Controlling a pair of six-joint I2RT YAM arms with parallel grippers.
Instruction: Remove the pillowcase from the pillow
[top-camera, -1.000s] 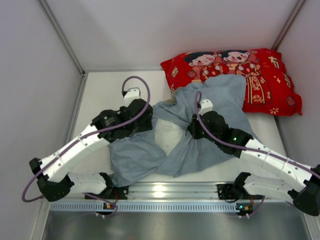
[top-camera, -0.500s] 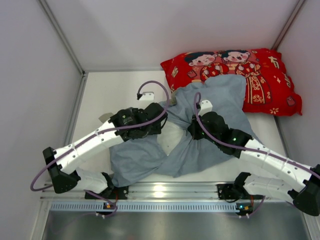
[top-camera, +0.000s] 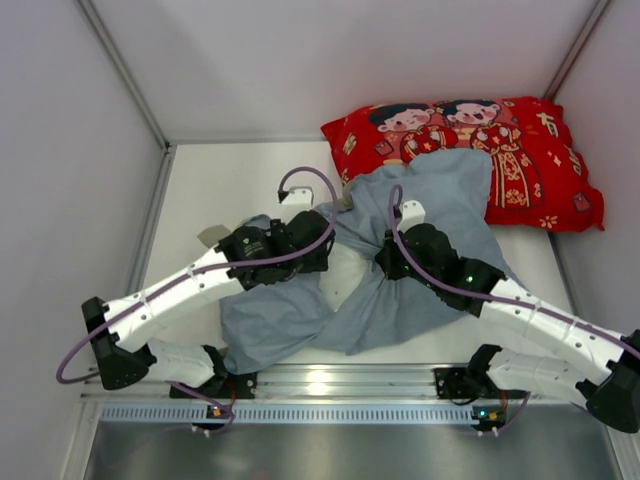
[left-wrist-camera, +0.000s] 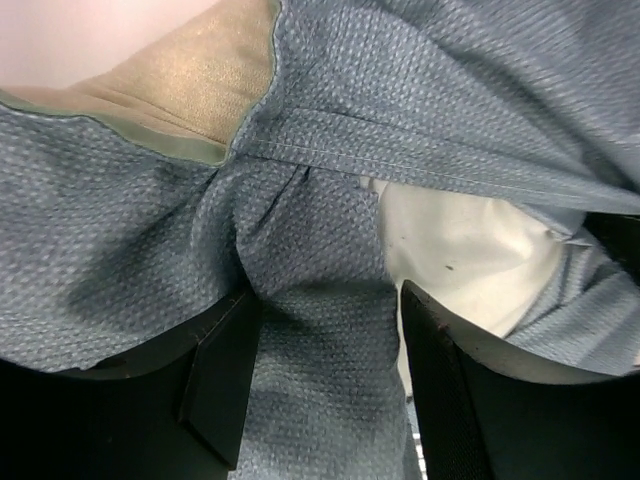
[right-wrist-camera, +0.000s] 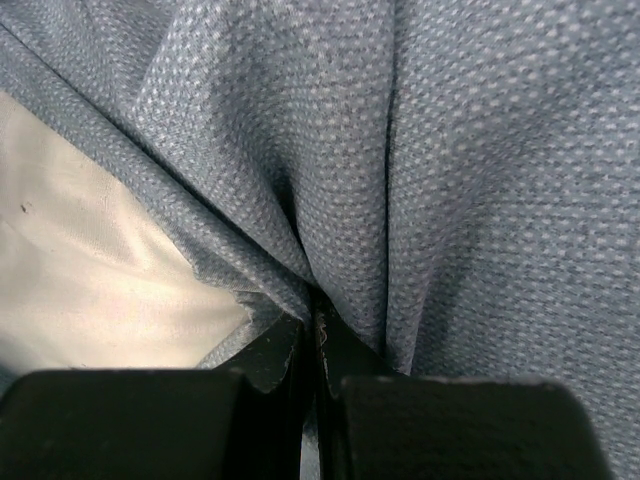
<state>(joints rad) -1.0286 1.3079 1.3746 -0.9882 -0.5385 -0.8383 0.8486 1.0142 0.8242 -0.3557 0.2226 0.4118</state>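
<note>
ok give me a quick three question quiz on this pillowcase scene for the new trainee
1. True or false: the right end effector is shut on a fold of the pillowcase.
2. What shows through the gap in the cloth between the two arms? A) the white pillow B) a folded towel C) a metal tray
3. Fill in: the left end effector has its jaws ___, with blue-grey cloth lying between them.

Key: 1 true; 2 A; 3 open
</note>
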